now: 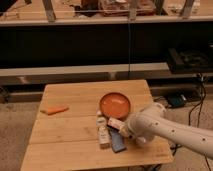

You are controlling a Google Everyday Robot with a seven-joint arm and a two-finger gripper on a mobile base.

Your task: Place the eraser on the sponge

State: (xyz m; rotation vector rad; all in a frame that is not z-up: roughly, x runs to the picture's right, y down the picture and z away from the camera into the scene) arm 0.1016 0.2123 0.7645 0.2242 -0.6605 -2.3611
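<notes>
In the camera view, your end effector (125, 131) sits low over the near right part of the worktop (65, 137), jaws partly open. The eraser (115, 123) is just to its left, by the far end of the sponge (118, 141); you cannot tell whether they touch. A cream bottle (103, 134) lies further left, just beside the sponge. The orange plate (115, 105) sits beyond the end effector.

Robotics lab, white robot arm (170, 132), its gripper (122, 129) low over a wooden table (70, 131), dark shelving (75, 50) behind
</notes>
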